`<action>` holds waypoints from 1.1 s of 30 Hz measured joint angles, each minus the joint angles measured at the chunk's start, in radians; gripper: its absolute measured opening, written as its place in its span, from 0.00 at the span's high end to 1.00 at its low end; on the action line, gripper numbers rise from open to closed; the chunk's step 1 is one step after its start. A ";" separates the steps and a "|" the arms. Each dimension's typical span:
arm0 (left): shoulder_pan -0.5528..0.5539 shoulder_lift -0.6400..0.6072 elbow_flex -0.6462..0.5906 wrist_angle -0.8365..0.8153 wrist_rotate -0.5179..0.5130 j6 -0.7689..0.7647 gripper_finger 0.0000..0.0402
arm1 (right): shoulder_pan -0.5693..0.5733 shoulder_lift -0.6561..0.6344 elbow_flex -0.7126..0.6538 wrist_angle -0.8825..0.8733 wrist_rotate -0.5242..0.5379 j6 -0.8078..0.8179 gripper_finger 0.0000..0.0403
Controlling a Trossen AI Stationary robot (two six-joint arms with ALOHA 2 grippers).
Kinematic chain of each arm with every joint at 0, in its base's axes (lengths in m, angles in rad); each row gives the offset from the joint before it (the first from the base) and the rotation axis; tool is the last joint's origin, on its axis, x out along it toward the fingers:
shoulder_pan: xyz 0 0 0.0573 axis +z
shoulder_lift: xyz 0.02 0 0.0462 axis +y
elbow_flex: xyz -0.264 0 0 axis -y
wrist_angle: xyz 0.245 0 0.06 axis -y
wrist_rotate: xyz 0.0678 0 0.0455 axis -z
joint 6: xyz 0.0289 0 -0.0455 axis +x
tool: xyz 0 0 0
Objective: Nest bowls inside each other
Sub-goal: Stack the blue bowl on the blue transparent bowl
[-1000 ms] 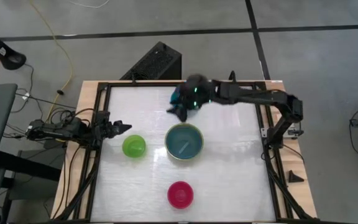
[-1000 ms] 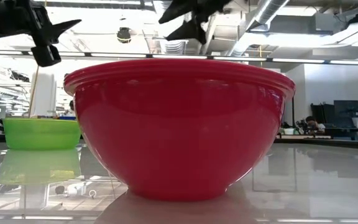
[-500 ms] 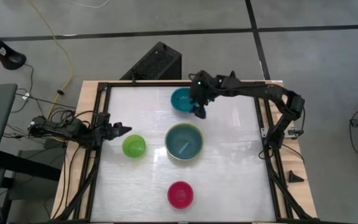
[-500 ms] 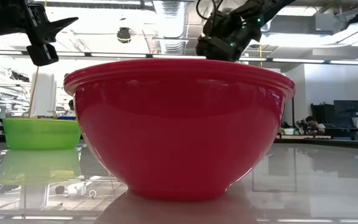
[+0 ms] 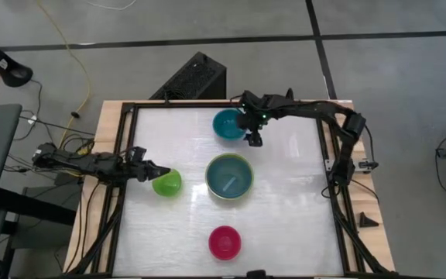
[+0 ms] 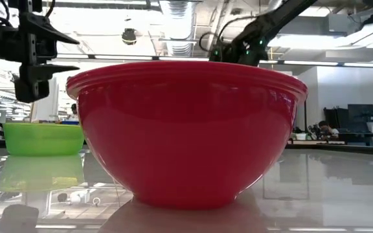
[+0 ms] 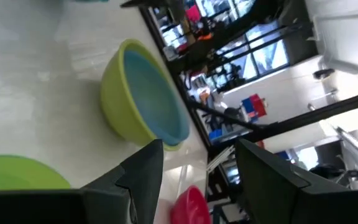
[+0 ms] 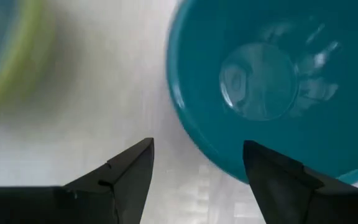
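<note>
A teal bowl [image 5: 225,124] stands on its base at the table's far middle. My right gripper [image 5: 255,139] [image 8: 197,171] hangs open just off its near right rim, one finger over the rim [image 8: 229,163], the other over bare table. An olive-green bowl [image 5: 229,177] with a light blue bowl [image 5: 228,175] nested in it sits mid-table. A lime bowl [image 5: 168,184] stands to its left and a magenta bowl [image 5: 224,242] near the front. My left gripper [image 5: 161,172] [image 7: 194,171] is open, level, above the lime bowl's left rim [image 6: 42,127].
A black frame [image 5: 122,194] runs round the white tabletop. Bare table lies at the far left [image 5: 169,128] and the near right [image 5: 293,225]. In the low view the magenta bowl [image 6: 186,129] hides most of the table behind it.
My right gripper has come down from high over the teal bowl toward the table's right, rolling as it sank, and stays open beside the bowl's rim. My left gripper has tipped to level and sunk a little toward the lime bowl. No bowl has moved.
</note>
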 joint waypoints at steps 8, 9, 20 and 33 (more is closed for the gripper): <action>0.000 0.131 0.145 -0.027 -0.007 0.080 0.53 | -0.008 0.123 0.001 0.084 0.004 0.026 0.36; 0.000 0.150 0.165 -0.029 -0.002 0.088 0.53 | -0.004 0.136 0.006 0.082 0.003 0.041 0.40; -0.008 0.512 0.487 -0.559 0.331 0.105 0.53 | -0.021 0.071 0.032 0.153 -0.217 0.246 0.92; -0.085 0.841 0.562 -0.561 0.284 0.203 0.53 | 0.098 -0.211 0.016 0.264 -0.521 0.507 0.92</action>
